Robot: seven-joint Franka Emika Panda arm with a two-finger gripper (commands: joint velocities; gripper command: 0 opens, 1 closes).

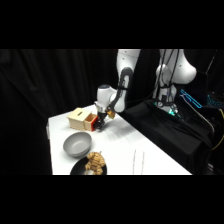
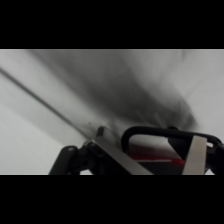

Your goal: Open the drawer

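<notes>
A white bench (image 1: 150,160) stands in a dark room, its top brightly lit against the gloom. Black curtains (image 1: 45,85) hang in folds behind it and along the left. To the right, black cloth (image 1: 170,125) drapes over a raised surface beside the bench, with teal lights glowing on and beside it.

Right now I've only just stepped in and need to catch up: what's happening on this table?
The white robot arm has brought its hand down at the red front of the drawer in a small light-wood box near the table's far corner. In the wrist view, the dark handle sits right at the fingers. A grey bowl and a dark plate with a brown stuffed toy on it sit nearer the camera, untouched.
</notes>
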